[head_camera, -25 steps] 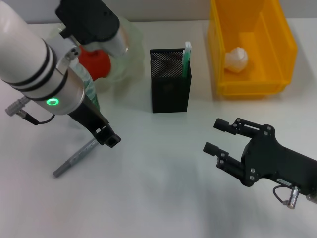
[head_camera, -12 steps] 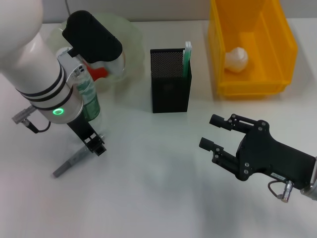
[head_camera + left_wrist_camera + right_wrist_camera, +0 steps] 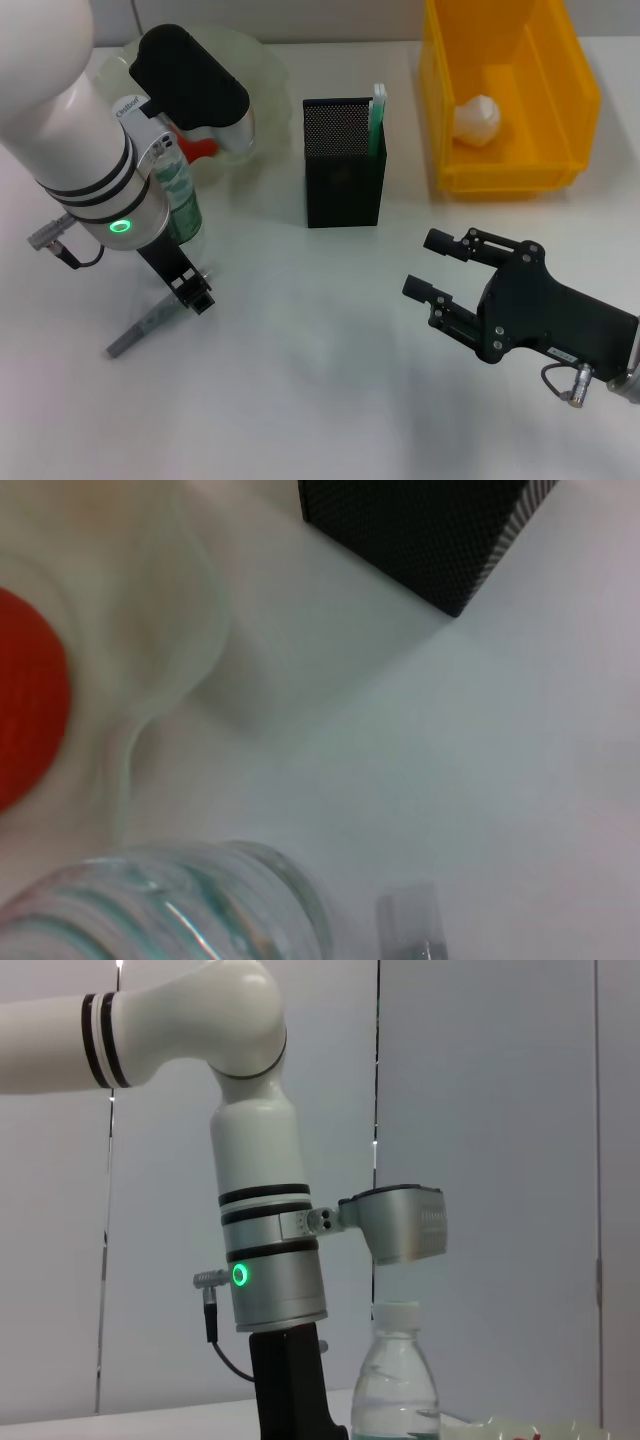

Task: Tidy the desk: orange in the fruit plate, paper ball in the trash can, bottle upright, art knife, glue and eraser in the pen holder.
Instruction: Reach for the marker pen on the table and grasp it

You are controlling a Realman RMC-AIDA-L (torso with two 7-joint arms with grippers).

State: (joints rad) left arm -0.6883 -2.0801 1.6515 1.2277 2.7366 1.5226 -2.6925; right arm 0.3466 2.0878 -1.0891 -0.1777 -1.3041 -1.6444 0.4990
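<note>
My left gripper (image 3: pixel 197 295) hangs low over the knife (image 3: pixel 150 320) on the table (image 3: pixel 320 380) — I cannot tell how its jaws stand. The bottle (image 3: pixel 180 195) stands upright beside it. My right gripper (image 3: pixel 432 266) hovers apart — jaws spread, empty.

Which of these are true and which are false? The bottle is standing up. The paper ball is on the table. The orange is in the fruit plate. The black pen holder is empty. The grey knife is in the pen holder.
1. The bottle is standing up. True.
2. The paper ball is on the table. False: it lies in the yellow trash can.
3. The orange is in the fruit plate. True.
4. The black pen holder is empty. False: a green and white stick pokes out of it.
5. The grey art knife is in the pen holder. False: it lies on the table by the left gripper.
</note>
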